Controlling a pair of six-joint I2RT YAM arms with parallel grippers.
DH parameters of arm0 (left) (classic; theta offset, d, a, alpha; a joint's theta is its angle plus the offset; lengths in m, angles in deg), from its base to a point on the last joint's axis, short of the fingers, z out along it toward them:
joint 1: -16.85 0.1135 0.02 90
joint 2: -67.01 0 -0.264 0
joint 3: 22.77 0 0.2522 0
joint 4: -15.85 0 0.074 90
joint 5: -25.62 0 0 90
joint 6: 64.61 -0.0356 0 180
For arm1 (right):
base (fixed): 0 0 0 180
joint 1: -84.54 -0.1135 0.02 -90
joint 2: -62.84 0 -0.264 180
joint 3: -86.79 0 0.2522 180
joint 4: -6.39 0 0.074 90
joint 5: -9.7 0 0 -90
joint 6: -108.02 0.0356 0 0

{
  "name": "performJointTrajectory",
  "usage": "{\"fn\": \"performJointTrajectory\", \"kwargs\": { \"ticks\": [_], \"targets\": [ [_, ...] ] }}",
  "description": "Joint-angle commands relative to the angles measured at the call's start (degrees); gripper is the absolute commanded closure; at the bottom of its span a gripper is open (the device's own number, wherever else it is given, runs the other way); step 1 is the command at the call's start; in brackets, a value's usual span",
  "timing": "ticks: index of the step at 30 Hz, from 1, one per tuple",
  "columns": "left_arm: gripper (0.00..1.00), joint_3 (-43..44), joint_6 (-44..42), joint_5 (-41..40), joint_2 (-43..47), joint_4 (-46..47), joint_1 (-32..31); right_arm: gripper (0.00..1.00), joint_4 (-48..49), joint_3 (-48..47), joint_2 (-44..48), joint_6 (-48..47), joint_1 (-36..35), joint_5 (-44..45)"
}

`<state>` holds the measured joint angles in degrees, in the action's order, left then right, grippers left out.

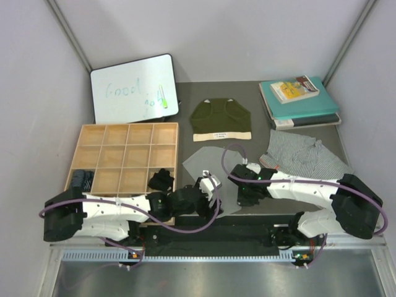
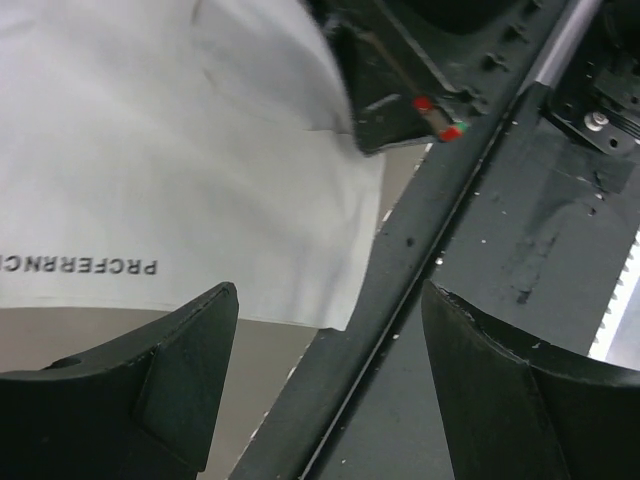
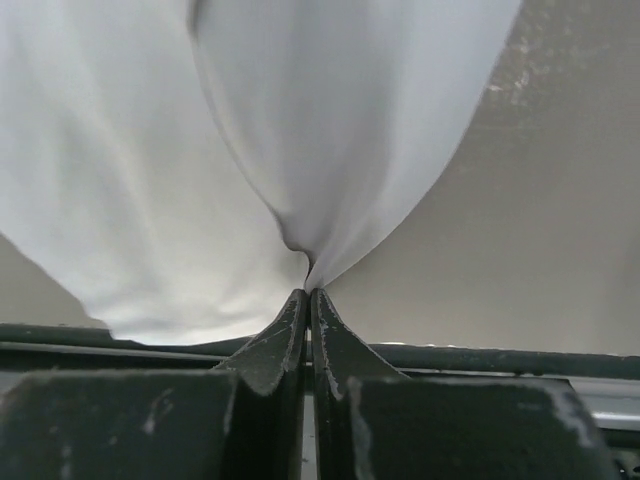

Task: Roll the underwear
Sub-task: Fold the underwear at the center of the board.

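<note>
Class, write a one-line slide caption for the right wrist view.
Right gripper shut, pinching a puckered fold of the light grey underwear.

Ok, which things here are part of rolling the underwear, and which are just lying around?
For the job: light grey underwear, olive green underwear, patterned underwear.
Just lying about: whiteboard, teal books.

Top external: high behind the arm bases, looking down on the whole table [image 1: 216, 90]. Left wrist: close, past left gripper [image 2: 330, 290], onto light grey underwear [image 2: 150, 150] near edge. Right wrist: closer still, same cloth fills upper frame. All three share it.
</note>
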<state>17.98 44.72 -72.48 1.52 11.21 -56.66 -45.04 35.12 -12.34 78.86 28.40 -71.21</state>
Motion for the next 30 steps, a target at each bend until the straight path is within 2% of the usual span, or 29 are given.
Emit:
{"fn": "performJointTrajectory", "kwargs": {
  "ticks": [1,7,16,26,30],
  "targets": [
    [0.22,-1.23,-1.40,0.89,-1.30,7.48,-1.28,1.00,-1.35,-5.06,-1.55,-1.60,-0.90,-0.29],
    [0.23,-1.93,-2.28,2.30,-3.76,9.85,-1.54,1.00,-1.27,-8.23,-3.66,-3.00,-0.29,0.32],
    [0.24,-2.46,-1.58,3.26,-8.33,15.13,-1.54,1.00,1.89,-9.38,-4.63,-6.17,3.92,-3.18],
    [0.25,-1.49,-1.84,2.30,-13.69,16.97,-1.54,1.00,5.50,-9.90,-6.30,-8.89,6.66,-7.06],
    [0.28,0.00,-1.14,1.68,-14.75,14.69,-1.54,1.00,6.64,-10.16,-7.09,-9.07,7.09,-7.94]
  ]
}}
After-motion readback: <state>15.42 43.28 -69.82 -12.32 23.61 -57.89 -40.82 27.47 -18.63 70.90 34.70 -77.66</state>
